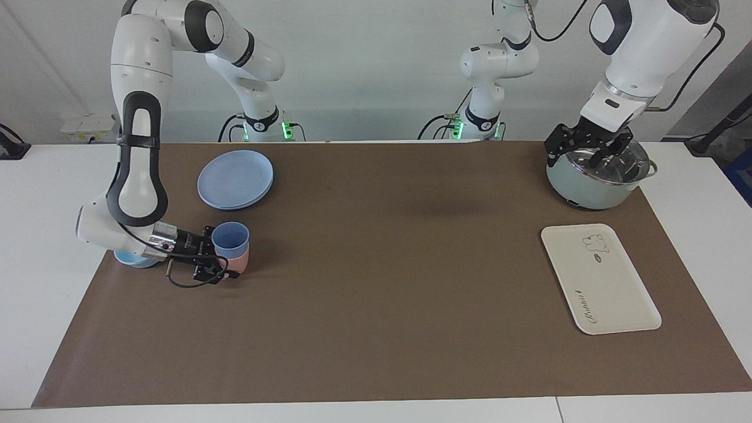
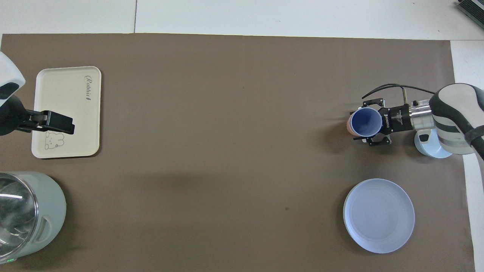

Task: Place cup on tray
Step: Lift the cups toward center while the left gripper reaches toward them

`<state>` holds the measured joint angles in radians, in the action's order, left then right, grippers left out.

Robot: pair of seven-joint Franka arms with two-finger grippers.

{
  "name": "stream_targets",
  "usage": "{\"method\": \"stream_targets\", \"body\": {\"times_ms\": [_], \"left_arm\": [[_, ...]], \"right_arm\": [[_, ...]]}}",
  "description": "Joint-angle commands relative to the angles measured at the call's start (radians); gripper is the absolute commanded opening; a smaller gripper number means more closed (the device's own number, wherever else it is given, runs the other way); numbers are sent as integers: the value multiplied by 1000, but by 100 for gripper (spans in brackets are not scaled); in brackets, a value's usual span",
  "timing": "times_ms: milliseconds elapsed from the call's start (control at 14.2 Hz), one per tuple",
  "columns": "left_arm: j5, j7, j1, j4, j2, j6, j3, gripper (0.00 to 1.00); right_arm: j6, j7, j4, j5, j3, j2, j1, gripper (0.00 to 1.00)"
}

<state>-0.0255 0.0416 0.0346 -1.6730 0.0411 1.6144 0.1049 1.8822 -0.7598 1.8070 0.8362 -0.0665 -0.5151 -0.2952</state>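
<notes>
The periwinkle-blue cup (image 1: 230,238) stands nested in a salmon-pink tumbler (image 1: 239,262) on the brown mat at the right arm's end of the table. It also shows in the overhead view (image 2: 365,121). My right gripper (image 1: 226,258) lies low and level, with one finger on each side of the cup, closing on it. The cream-white tray (image 1: 599,279) with a bear drawing lies flat and bare at the left arm's end. My left gripper (image 1: 589,150) hangs open high up near the tray and waits.
A pale-green pot (image 1: 590,185) with a glass lid stands nearer to the robots than the tray. A round blue plate (image 1: 235,178) lies nearer to the robots than the cups. A low light-blue bowl (image 2: 431,145) sits under the right arm's wrist.
</notes>
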Motion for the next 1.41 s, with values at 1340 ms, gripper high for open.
{"method": "stream_targets", "body": {"times_ms": [1340], "left_arm": [[-321, -951, -514, -367, 70, 846, 9, 82]], "right_arm": [[212, -587, 45, 44, -4, 290, 485, 0]]}}
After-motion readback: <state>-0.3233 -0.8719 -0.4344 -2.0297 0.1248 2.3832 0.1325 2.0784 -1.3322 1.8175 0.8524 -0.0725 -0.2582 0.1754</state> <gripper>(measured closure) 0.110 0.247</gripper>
